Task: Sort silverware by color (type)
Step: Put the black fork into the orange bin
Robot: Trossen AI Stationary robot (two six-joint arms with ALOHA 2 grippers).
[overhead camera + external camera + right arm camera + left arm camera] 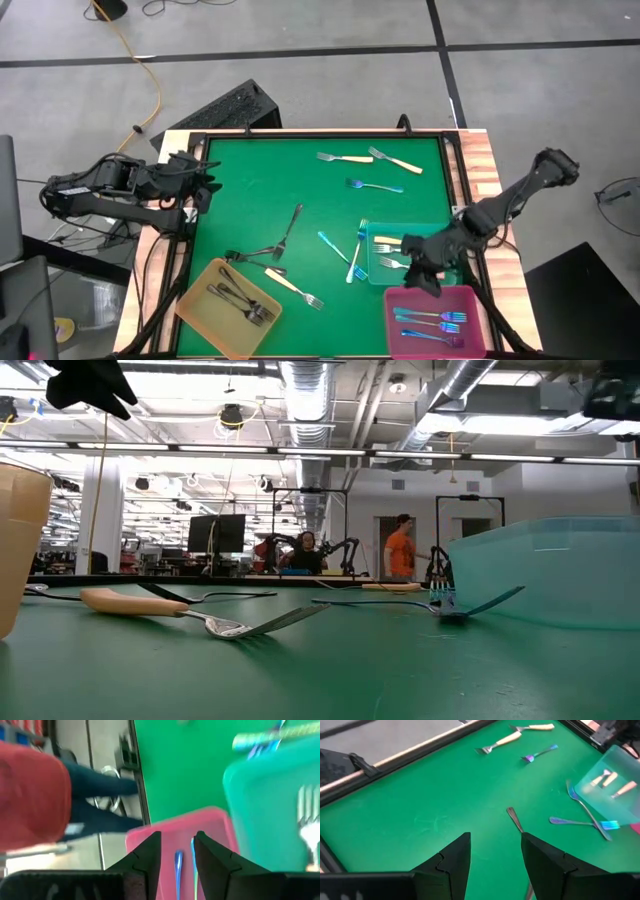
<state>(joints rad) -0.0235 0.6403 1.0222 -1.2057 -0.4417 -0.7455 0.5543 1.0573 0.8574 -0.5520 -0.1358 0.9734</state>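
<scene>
The right tool [428,281] hovers over the far edge of the pink tray [474,296], its fingers a little apart and holding nothing; three iridescent blue forks [432,322] lie in that tray below it. The teal tray [385,234] beside it holds cream-handled forks [392,243], and the yellow tray [205,296] holds dark-grey forks [240,298]. Loose silverware is scattered over the green tabletop [260,180] — two cream-handled pieces [368,158] at the far side, blue ones near the middle. The left tool [205,184] waits at the tabletop's left edge, fingers apart and empty.
</scene>
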